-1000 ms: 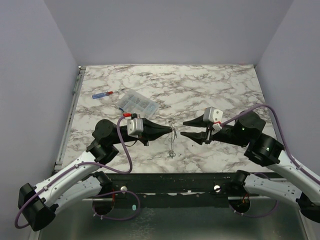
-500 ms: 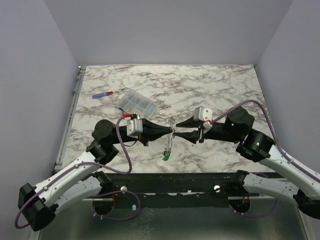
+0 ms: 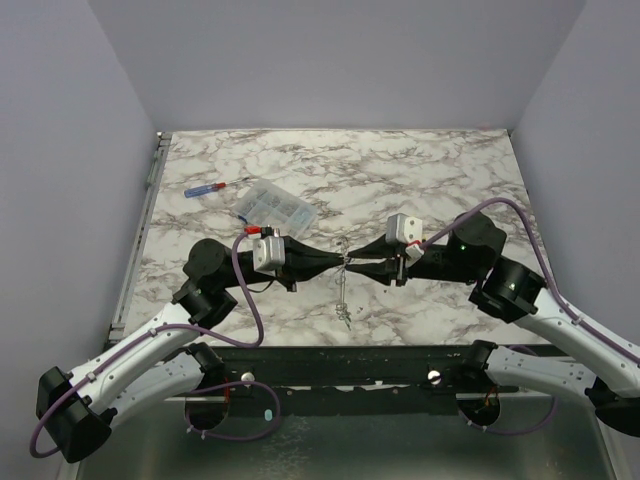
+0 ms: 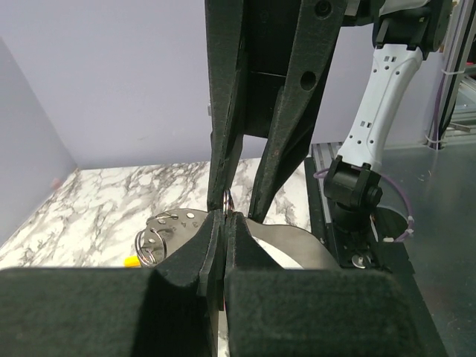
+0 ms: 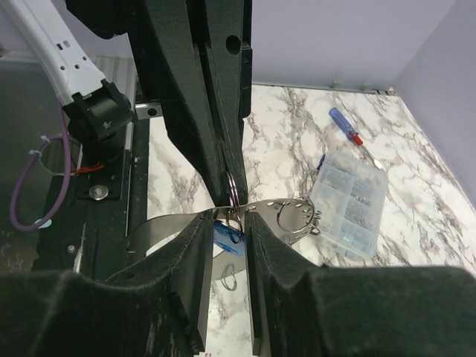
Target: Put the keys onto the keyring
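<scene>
My left gripper is shut on the silver keyring, pinching it at the fingertips above the table. A flat silver strip with holes and small rings hangs with it. My right gripper meets the left one tip to tip. Its fingers are closing around a blue key that hangs from the keyring. An orange key head shows beside the strip's small rings in the left wrist view.
A clear compartment box lies at the back left. A red-and-blue screwdriver lies behind it. The table's near edge is just below the hanging strip.
My right gripper moved left until it met the left gripper's tip, and its jaws narrowed around the blue key. The hanging strip swung a little. The left arm held still.
</scene>
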You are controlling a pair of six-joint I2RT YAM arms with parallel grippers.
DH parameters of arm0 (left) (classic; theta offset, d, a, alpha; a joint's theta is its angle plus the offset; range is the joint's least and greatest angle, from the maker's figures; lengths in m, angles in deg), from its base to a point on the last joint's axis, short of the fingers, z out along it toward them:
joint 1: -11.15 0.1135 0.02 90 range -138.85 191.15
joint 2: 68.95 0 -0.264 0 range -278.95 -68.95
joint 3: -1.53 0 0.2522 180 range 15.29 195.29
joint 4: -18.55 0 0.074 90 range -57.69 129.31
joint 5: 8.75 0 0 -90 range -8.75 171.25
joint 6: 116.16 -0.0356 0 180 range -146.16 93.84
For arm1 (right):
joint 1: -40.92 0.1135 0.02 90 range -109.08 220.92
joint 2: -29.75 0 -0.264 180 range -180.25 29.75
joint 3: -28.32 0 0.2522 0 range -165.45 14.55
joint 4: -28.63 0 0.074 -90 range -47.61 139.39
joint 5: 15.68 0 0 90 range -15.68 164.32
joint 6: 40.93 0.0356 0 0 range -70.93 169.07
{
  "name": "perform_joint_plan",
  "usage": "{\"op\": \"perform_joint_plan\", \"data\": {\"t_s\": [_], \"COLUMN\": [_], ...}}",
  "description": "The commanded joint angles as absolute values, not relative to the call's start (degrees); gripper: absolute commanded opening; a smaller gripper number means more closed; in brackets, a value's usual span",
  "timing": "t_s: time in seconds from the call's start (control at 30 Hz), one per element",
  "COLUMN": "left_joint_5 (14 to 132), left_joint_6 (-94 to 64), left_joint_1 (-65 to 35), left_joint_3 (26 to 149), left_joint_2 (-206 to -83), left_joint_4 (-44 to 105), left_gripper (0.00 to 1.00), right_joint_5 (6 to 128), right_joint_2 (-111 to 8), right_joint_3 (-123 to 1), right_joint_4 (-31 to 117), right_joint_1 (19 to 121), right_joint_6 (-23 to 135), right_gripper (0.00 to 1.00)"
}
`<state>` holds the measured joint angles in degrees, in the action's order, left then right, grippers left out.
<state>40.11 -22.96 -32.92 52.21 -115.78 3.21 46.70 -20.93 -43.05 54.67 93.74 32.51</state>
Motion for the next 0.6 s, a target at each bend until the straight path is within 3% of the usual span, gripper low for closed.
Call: {"op": "perform_joint_plan", "data": {"t_s": [0.0, 0.17, 0.43, 0.57], "left_joint_5": [38.55, 38.45, 38.45, 38.58], "left_joint_6": [-22.66, -22.70, -22.64, -23.11], "left_joint_1": [-32.71, -32.63, -32.53, -32.49], "left_joint_3": [51.92, 51.89, 51.85, 51.52], "left_joint_2": [-115.27, -115.27, -115.18, -114.81], "left_joint_4": [0.06, 0.06, 0.05, 0.10], "left_gripper": [0.00, 0.00, 0.00, 0.00], "right_joint_5": [44.97, 44.75, 44.38, 45.71], "right_joint_2": [-21.41, -21.72, -22.85, -22.74], "right_joint_3": [-44.18, -44.16, -44.34, -44.17], "right_joint_4": [52.08, 51.50, 51.49, 51.18], "right_joint_1": [93.92, 93.92, 93.92, 93.92], "right_joint_6": [32.48, 32.61, 32.65, 32.46], "right_gripper": [0.28, 0.24, 0.02, 0.01]}}
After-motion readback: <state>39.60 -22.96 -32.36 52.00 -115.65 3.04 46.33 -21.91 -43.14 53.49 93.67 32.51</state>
